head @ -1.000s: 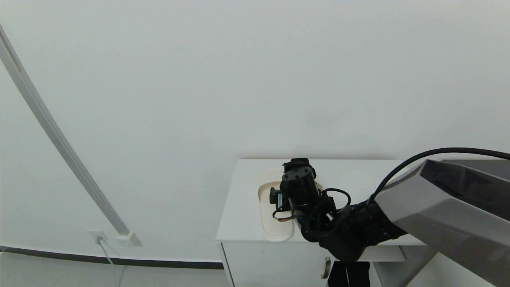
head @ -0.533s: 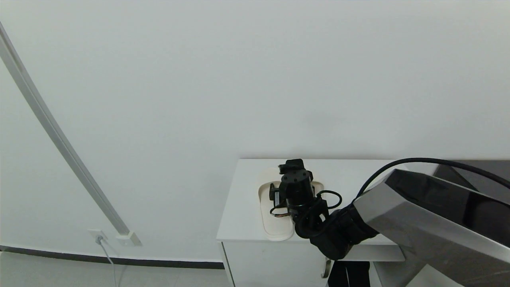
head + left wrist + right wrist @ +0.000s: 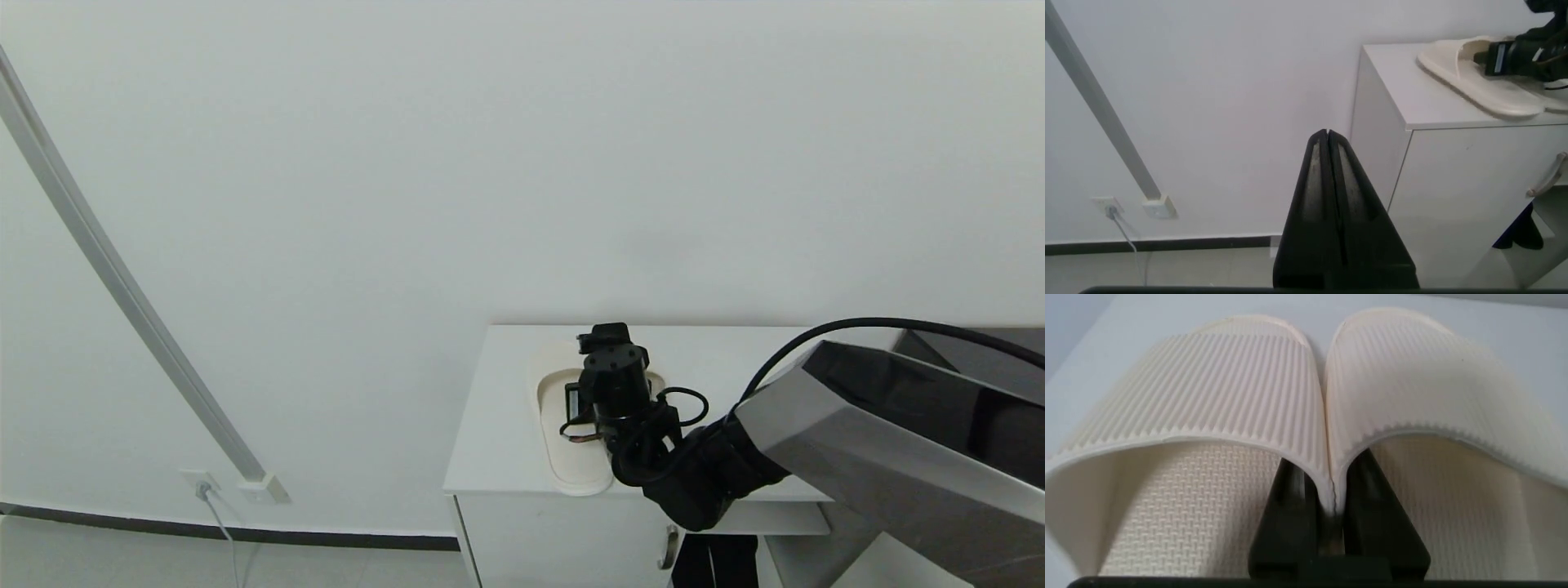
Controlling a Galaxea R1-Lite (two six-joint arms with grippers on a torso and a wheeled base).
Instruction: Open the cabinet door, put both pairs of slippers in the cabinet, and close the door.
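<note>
A grey conduit (image 3: 122,294) slants down a white wall to a wall socket (image 3: 200,483) near the floor, both well off to the left gripper's outer side. The left gripper (image 3: 1328,135) hangs low in front of that wall with its two fingers pressed together and nothing between them. It looks parked there to stay out of the other arm's way.

Ahead of the left gripper and towards the robot's right stands a white cabinet (image 3: 498,425). A curved handle (image 3: 669,549) sits on the cabinet's front below the top edge. Whether the door is open cannot be told.

A cream pair of slippers (image 3: 571,457) lies side by side on the cabinet top, toes towards the wall and heels at the front edge. The right gripper (image 3: 1327,486) is directly over them, reaching in from the heel side. One finger (image 3: 1288,498) sits inside each slipper, under the ribbed upper bands. The fingers are drawn close, pinching the two neighbouring inner walls between them. This grip most likely lets one gripper lift both slippers as a unit for the move into the cabinet.
</note>
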